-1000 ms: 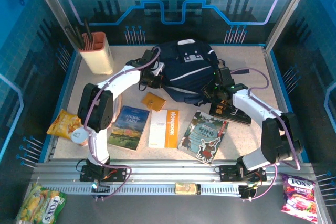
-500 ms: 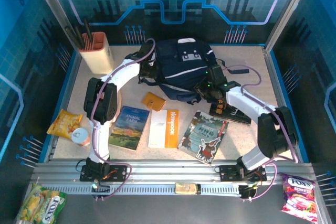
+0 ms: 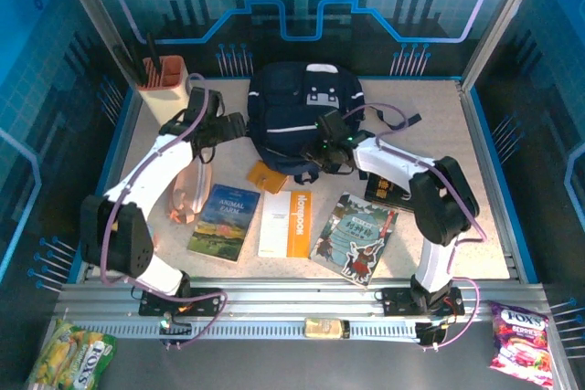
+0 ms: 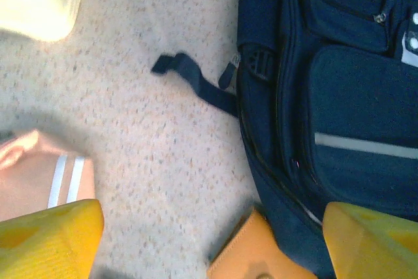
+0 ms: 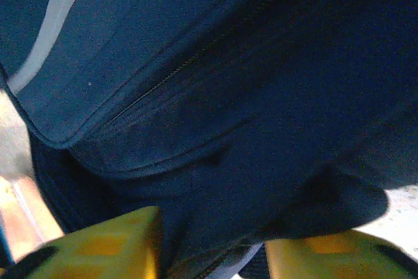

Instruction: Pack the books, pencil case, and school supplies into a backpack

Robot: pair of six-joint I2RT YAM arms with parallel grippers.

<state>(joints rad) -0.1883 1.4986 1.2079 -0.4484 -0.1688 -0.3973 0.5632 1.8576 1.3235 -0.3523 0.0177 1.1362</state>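
Left gripper (image 4: 210, 217) released, fingers wide apart above bare table (image 4: 163, 161), backpack (image 4: 339, 96) beside one finger, right gripper (image 5: 210, 236) straddling backpack fabric, grasp impossible to tell

Both arms reach forward, left claw (image 4: 212, 243) wide (right claw (image 5: 210, 246) parted less).
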